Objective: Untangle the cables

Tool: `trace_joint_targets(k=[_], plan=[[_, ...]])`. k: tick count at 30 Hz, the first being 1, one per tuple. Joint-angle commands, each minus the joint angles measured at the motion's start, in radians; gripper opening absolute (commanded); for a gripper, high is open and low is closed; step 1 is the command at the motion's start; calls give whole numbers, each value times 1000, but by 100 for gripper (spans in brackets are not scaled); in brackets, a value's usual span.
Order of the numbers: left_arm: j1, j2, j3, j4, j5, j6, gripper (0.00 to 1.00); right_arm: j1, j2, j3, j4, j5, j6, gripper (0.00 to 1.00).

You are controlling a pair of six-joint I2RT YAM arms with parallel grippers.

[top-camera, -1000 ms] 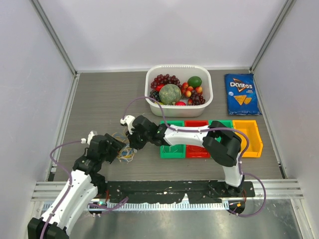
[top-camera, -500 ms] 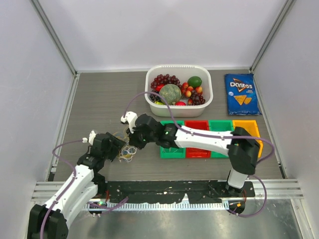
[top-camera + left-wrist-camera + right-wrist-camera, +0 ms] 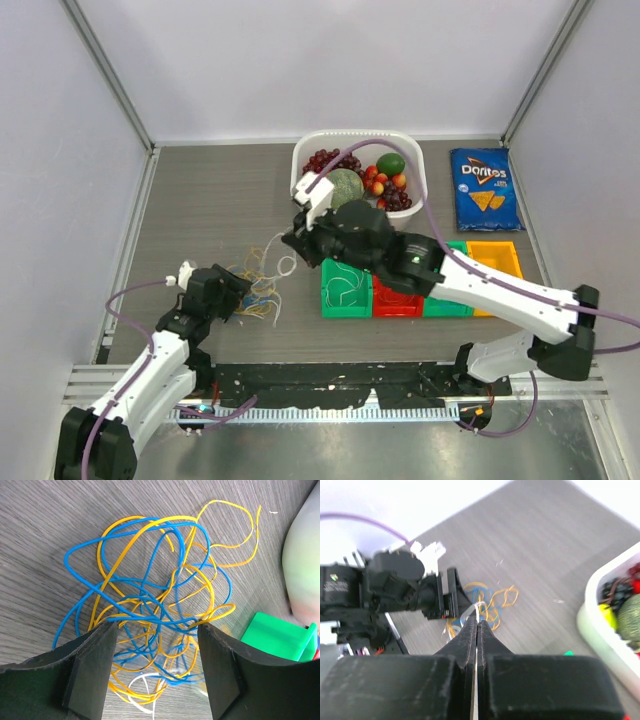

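While the left end effector (image 3: 156, 632) stands wide open low over them, the cables (image 3: 150, 605) lie in a blue, yellow and white tangle on the counter (image 3: 200, 200), near the green bin (image 3: 345, 290). The right end effector (image 3: 476, 621) is pinched tight on a white cable (image 3: 470, 611), raised above the tangle.

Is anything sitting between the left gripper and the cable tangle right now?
Nothing visible does. The left gripper is open, with the cables lying directly between and beyond its fingers. The green bin sits off to one side, not between them.
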Motion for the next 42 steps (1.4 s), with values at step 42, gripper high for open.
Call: trace_joint_targets(k=[42], plan=[[8, -28, 2, -109, -37, 14, 72, -3, -559, 552, -187, 782, -345, 1]])
